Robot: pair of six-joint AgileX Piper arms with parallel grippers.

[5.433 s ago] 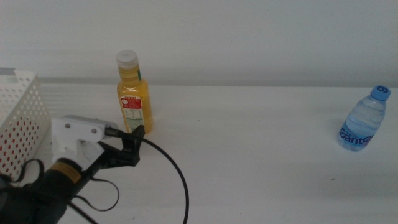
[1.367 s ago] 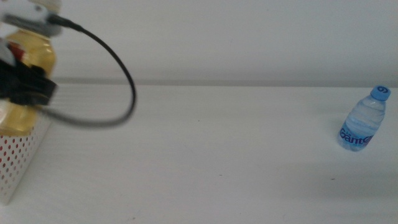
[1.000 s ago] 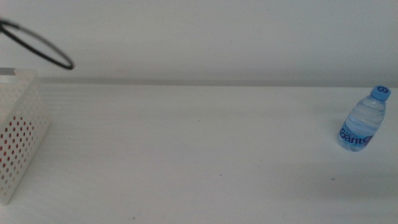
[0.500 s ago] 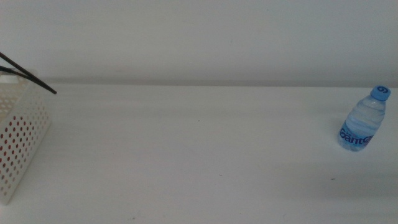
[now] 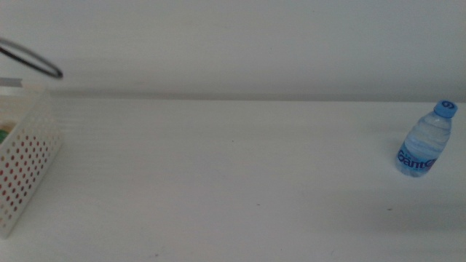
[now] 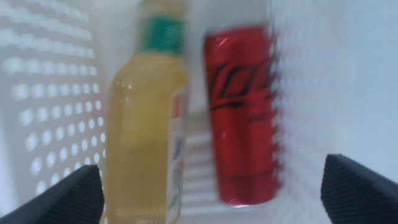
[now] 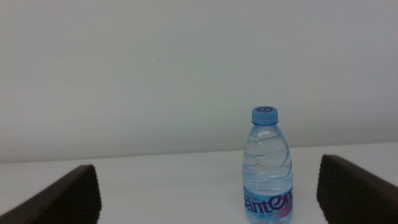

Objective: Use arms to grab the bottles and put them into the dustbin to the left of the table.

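Left claw (image 6: 211,190), jaws spread wide and empty, hangs above the dustbin (image 5: 28,156) at the bench's (image 5: 233,175) left edge; juice bottle (image 6: 146,124) and red can (image 6: 242,115) lie inside it, side by side. Right claw (image 7: 208,190), jaws apart, faces the upright water bottle (image 7: 267,165) near the right edge, not yet lined up for a grasp.

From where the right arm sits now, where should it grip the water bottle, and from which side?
Probably grip the water bottle around its ribbed body, between blue cap and label, coming in level and head-on from the right gripper, whose jaws are open either side. It stands upright and alone on the table, so a side grasp looks clear.
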